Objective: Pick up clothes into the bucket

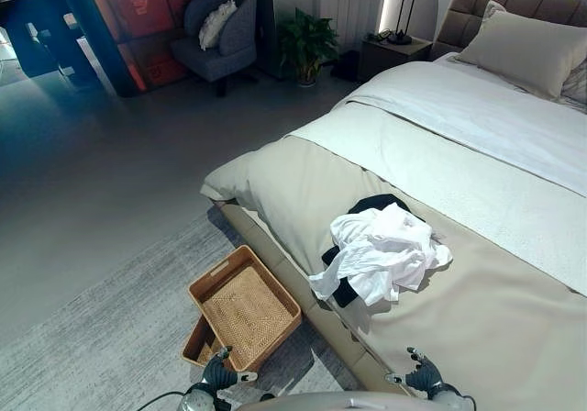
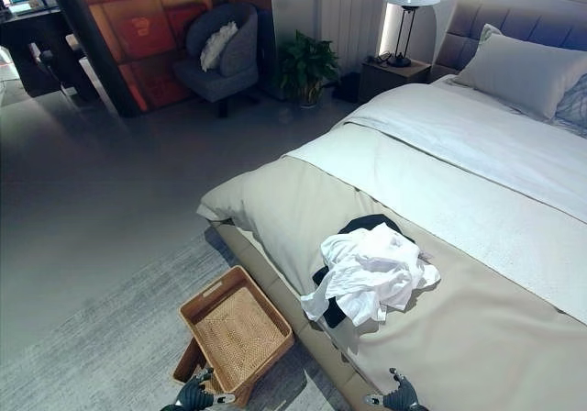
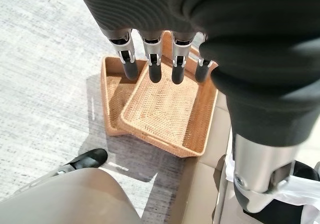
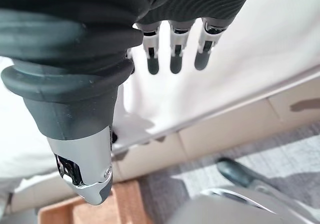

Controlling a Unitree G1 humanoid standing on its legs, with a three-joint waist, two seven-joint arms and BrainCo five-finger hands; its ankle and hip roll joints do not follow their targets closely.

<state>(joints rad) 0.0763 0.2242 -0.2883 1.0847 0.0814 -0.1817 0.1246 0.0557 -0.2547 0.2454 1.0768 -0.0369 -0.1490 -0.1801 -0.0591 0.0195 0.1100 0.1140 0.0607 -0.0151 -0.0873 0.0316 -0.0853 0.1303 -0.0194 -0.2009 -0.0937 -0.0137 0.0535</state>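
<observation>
Near the bed's foot edge, heaped white and black clothes, woven baskets on the rug below, left hand and right hand both slack, empty, fingers clear from the wrists.

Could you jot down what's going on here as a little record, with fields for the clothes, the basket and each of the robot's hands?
clothes: a white garment crumpled on top of a black garment, lying on the bed near its foot edge
basket: wicker tray on the grey rug beside the bed, resting partly on a second wicker tray, no clothes in it
left hand: open, holding nothing, above the trays
right hand: open, holding nothing, over the bed edge
progress: nothing picked up yet
</observation>
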